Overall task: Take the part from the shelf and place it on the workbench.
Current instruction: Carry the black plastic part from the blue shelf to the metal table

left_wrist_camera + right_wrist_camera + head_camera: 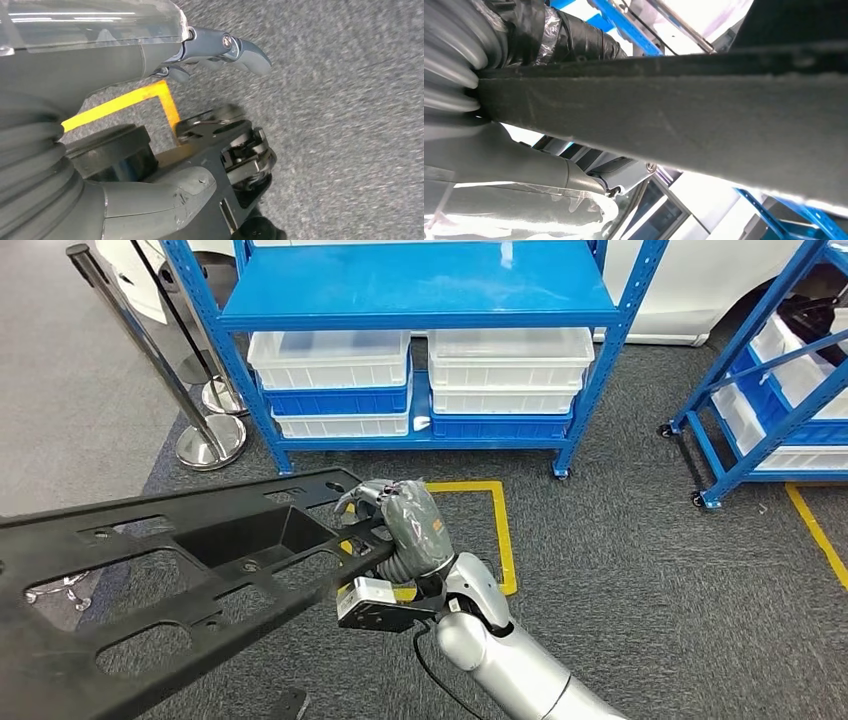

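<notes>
A large black plastic part [180, 580], a flat frame with several cut-outs, hangs across the lower left of the head view. My right hand [405, 525], wrapped in grey and dark tape, grips its right end above the carpet. In the right wrist view the part's edge [704, 105] runs across the picture, with my taped fingers [559, 37] curled over it. In the left wrist view my left hand [150, 60] hangs over the grey carpet, holding nothing, its fingers [245, 50] stretched out.
A blue shelf [420, 285] stands ahead, its top board bare, with white bins [330, 358] on the lower level. A second blue rack [770, 390] is at the right. Metal stanchion posts [210, 440] stand at the left. A yellow tape square [500, 530] marks the floor.
</notes>
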Robot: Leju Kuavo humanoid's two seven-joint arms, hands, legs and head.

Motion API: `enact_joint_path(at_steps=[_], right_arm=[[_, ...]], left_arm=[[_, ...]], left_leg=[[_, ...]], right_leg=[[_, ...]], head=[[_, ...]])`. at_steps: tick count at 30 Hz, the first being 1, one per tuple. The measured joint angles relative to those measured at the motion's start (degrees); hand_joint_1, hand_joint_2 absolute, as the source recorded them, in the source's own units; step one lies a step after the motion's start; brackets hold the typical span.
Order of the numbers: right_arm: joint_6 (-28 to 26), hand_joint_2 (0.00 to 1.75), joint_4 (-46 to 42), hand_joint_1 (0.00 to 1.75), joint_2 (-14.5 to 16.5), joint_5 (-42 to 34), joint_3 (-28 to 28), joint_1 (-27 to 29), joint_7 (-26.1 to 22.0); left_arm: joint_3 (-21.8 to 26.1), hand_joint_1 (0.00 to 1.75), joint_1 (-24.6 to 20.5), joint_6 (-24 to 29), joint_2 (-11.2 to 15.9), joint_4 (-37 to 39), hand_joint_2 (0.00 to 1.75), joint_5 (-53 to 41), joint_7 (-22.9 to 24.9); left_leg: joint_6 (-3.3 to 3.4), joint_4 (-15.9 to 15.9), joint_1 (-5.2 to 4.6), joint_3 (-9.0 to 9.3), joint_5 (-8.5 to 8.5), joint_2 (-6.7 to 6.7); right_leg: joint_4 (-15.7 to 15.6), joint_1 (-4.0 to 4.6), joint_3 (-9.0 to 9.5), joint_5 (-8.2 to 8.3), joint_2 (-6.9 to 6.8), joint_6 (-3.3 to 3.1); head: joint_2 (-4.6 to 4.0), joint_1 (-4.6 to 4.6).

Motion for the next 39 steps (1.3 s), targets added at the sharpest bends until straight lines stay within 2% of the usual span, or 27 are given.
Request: enact_joint_path(at_steps=[2, 4, 6, 8, 9, 11, 12, 13, 14, 15, 16, 17, 18, 20, 21, 23, 24, 25, 28, 29, 30, 32, 33, 34, 36, 37, 39], right_arm=[[0.0, 1.75, 0.1, 1.75, 0.0, 0.0, 0.0, 0.0, 0.0], [0.0, 1.75, 0.1, 1.75, 0.1, 0.0, 0.0, -0.2, 0.0], [0.1, 1.75, 0.0, 1.75, 0.2, 0.2, 0.0, -0.3, 0.0], [0.1, 1.75, 0.1, 1.75, 0.3, 0.3, 0.1, -0.5, 0.0], [0.1, 1.75, 0.1, 1.75, 0.3, 0.3, 0.1, -0.5, 0.0], [0.1, 1.75, 0.1, 1.75, 0.2, 0.4, 0.1, -0.5, 0.0], [0.1, 1.75, 0.2, 1.75, 0.2, 0.4, 0.1, -0.5, 0.0], [0.1, 1.75, 0.2, 1.75, 0.2, 0.4, 0.1, -0.5, 0.0], [0.1, 1.75, 0.3, 1.75, 0.2, 0.4, 0.1, -0.5, 0.0], [0.1, 1.75, 0.4, 1.75, 0.2, 0.4, 0.1, -0.5, 0.0], [0.1, 1.75, 0.5, 1.75, 0.2, 0.4, 0.1, -0.5, 0.0], [0.1, 1.75, 0.5, 1.75, 0.2, 0.4, 0.1, -0.5, 0.0], [0.1, 1.75, 0.5, 1.75, 0.2, 0.4, 0.1, -0.5, 0.0], [0.1, 1.75, 0.4, 1.75, 0.4, 0.5, 0.1, -0.7, 0.0], [0.1, 1.75, 0.4, 1.75, 0.4, 0.6, 0.1, -0.8, 0.0], [0.1, 1.75, 0.5, 1.75, 0.4, 0.6, 0.1, -0.8, 0.0], [0.1, 1.75, 0.6, 1.75, 0.4, 0.6, 0.1, -0.8, 0.0], [0.1, 1.75, 0.6, 1.75, 0.4, 0.6, 0.1, -0.8, 0.0], [0.1, 1.75, 0.7, 1.75, 0.4, 0.6, 0.1, -0.8, 0.0], [0.1, 1.75, 0.7, 1.75, 0.4, 0.6, 0.2, -0.8, 0.0], [0.1, 1.75, 0.8, 1.75, 0.4, 0.6, 0.2, -0.8, 0.0], [0.1, 1.75, 1.0, 1.75, 0.4, 0.6, 0.2, -0.8, 0.0], [0.1, 1.75, 1.0, 1.75, 0.5, 0.5, 0.2, -0.8, 0.0], [0.0, 1.75, 1.1, 1.75, 0.5, 0.5, 0.2, -0.8, 0.0], [-0.5, 1.75, 1.0, 1.75, 0.5, 0.9, 0.2, -0.9, -0.1], [-0.9, 1.75, 1.0, 1.75, 0.6, 1.2, 0.2, -1.0, -0.3], [-1.6, 1.75, 1.1, 1.75, 0.6, 2.0, 0.2, -1.0, -0.5]], left_arm=[[0.0, 0.00, -0.1, 0.0, 0.0, 0.0, 1.75, 0.0, 0.0], [0.0, 0.00, -0.4, 0.0, 0.0, 0.0, 1.75, 0.0, -0.1], [-0.1, 0.00, -0.7, 0.0, 0.0, 0.0, 1.75, 0.0, -0.1], [-0.2, 0.00, -0.7, -0.1, 0.0, 0.0, 1.75, 0.0, -0.1], [-0.2, 0.00, -0.7, -0.1, -0.1, 0.0, 1.75, 0.0, -0.1], [-0.3, 0.00, -0.7, -0.1, -0.1, 0.0, 1.75, 0.1, -0.1], [-0.3, 0.00, -0.8, -0.1, -0.1, 0.0, 1.75, 0.1, -0.1], [-0.3, 0.00, -0.7, -0.2, -0.1, 0.0, 1.75, 0.1, -0.1], [-0.3, 0.00, -0.7, -0.2, -0.2, 0.0, 1.75, 0.1, -0.1], [-0.3, 0.00, -0.7, -0.2, -0.2, 0.0, 1.75, 0.1, -0.1], [-0.3, 0.00, -0.7, -0.2, -0.2, 0.0, 1.75, 0.1, -0.1], [-0.3, 0.00, -0.7, -0.2, -0.2, 0.0, 1.75, 0.1, -0.1], [-0.3, 0.00, -0.7, -0.1, -0.2, 0.0, 1.75, 0.1, -0.1], [-0.4, 0.00, -0.7, -0.1, -0.2, 0.0, 1.75, 0.1, -0.1], [-0.4, 0.00, -0.7, -0.1, -0.2, 0.0, 1.75, 0.1, -0.1], [-0.4, 0.00, -0.6, -0.1, -0.2, 0.0, 1.75, 0.1, -0.1], [-0.4, 0.00, -0.5, -0.1, -0.2, 0.0, 1.75, 0.1, -0.1], [-0.4, 0.00, -0.3, -0.1, -0.2, 0.0, 1.75, 0.1, -0.1], [-0.4, 0.00, -0.1, -0.1, -0.2, 0.0, 1.75, 0.1, 0.0], [-0.4, 0.00, -0.1, -0.1, -0.2, 0.0, 1.75, 0.1, 0.0], [-0.4, 0.00, -0.2, -0.1, -0.2, 0.0, 1.75, 0.1, 0.0], [-0.4, 0.00, -0.2, -0.1, -0.2, 0.0, 1.75, 0.1, 0.0], [-0.4, 0.00, -0.3, -0.1, -0.2, 0.0, 1.75, 0.2, 0.0], [-0.5, 0.00, -0.4, -0.1, -0.2, 0.0, 1.75, 0.2, 0.0], [-0.5, 0.00, -0.6, 0.0, -0.2, 0.0, 1.75, 0.2, 0.0], [-0.6, 0.00, -0.7, 0.1, -0.2, 0.0, 1.75, 0.2, 0.0], [-0.7, 0.00, -0.7, 0.1, -0.2, 0.0, 1.75, 0.2, 0.0]], left_leg=[[0.14, -3.7, 0.00, 4.47, 3.10, -0.03], [0.56, -11.9, -0.22, 10.77, 2.40, -0.11], [1.12, -17.0, -0.57, 13.79, 0.70, -0.19], [1.84, -17.8, -0.53, 13.31, 1.63, -0.06], [2.30, -18.0, -0.42, 12.85, 2.39, 0.06], [3.12, -18.2, -0.22, 11.34, 4.07, 0.31], [3.35, -18.1, -0.25, 10.37, 4.82, 0.30], [3.40, -18.0, -0.27, 9.35, 5.55, 0.32], [3.33, -17.8, -0.29, 8.32, 6.22, 0.33], [3.23, -17.6, -0.30, 7.26, 6.86, 0.35], [3.10, -17.3, -0.30, 6.22, 7.44, 0.36], [2.93, -17.0, -0.29, 5.23, 7.95, 0.35], [2.71, -16.6, -0.35, 4.36, 8.38, 0.33], [2.10, -16.0, -0.43, 3.27, 9.25, 0.27], [1.75, -16.0, -0.46, 2.97, 9.76, 0.26], [0.98, -16.2, -0.32, 2.50, 10.67, 0.24], [0.62, -15.9, -0.21, 2.10, 10.06, 0.21], [0.28, -14.8, -0.10, 1.50, 8.31, 0.17], [-0.40, -6.0, 0.03, -0.57, -0.32, 0.13], [-0.54, -3.0, 0.04, -0.70, -1.58, 0.13], [-0.61, -1.3, 0.04, -0.21, -1.35, 0.13], [-0.50, -3.1, 0.04, 3.21, 2.02, 0.10], [-0.26, -6.1, 0.01, 6.02, 3.10, 0.06], [0.05, -10.1, -0.11, 9.10, 3.15, 0.01], [0.75, -16.3, -0.42, 13.25, 1.52, -0.09], [1.09, -17.8, -0.62, 13.90, 1.15, -0.12], [1.98, -18.5, -0.47, 13.35, 2.11, 0.00]], right_leg=[[0.5, -0.04, -1.95, 1.29, 0.03, 0.25], [0.9, 0.03, -3.27, 2.46, 0.07, 0.78], [0.7, 0.00, -3.63, 3.68, -0.05, 1.43], [0.3, -0.07, -3.73, 4.53, -0.04, 2.08], [0.8, -0.09, -4.07, 3.57, 0.07, 2.38], [5.0, -0.21, -5.40, -1.86, 0.31, 2.84], [8.5, -0.25, -6.11, -5.11, 0.33, 3.01], [12.0, -0.31, -6.59, -7.29, 0.33, 3.18], [14.8, -0.36, -6.64, -7.88, 0.33, 3.29], [16.2, -0.42, -6.03, -7.08, 0.33, 3.36], [16.1, -0.49, -4.68, -5.50, 0.33, 3.36], [14.0, -0.57, -2.32, -4.02, 0.32, 3.26], [10.4, -0.56, 0.70, -3.79, 0.32, 3.12], [2.8, -0.35, 5.95, -5.57, 0.39, 2.76], [0.6, -0.16, 7.09, -6.55, 0.43, 2.58], [-0.5, -0.08, 6.75, -6.11, 0.39, 1.98], [-0.6, -0.13, 6.25, -5.46, 0.32, 1.56], [-0.8, -0.21, 5.64, -4.76, 0.24, 1.09], [-0.7, -0.13, 3.43, -2.80, 0.11, 0.35], [-0.7, -0.06, 2.56, -2.16, 0.09, 0.32], [-0.6, -0.02, 1.63, -1.52, 0.09, 0.33], [-0.2, -0.01, -0.27, -0.32, 0.13, 0.47], [0.0, -0.03, -1.04, 0.21, 0.16, 0.62], [0.2, 0.02, -1.64, 0.66, 0.18, 0.83], [0.3, 0.02, -2.25, 1.66, 0.08, 1.40], [0.1, 0.01, -2.39, 2.25, 0.00, 1.71], [0.0, -0.01, -2.70, 2.62, 0.05, 2.37]], head=[[0.00, -0.01], [0.00, -0.01], [0.00, -0.01], [0.00, 0.01], [0.00, 0.02], [0.00, 0.03], [0.00, 0.04], [0.00, 0.04], [0.00, 0.04], [0.00, 0.04], [0.00, 0.04], [0.00, 0.04], [0.00, 0.03], [0.00, 0.01], [0.00, -0.01], [0.00, 0.02], [0.00, 0.01], [0.00, 0.01], [0.00, 0.01], [0.00, 0.01], [0.00, 0.01], [0.00, 0.00], [0.00, -0.01], [0.00, 0.00], [0.00, 0.00], [0.00, 0.00], [0.00, 0.02]])
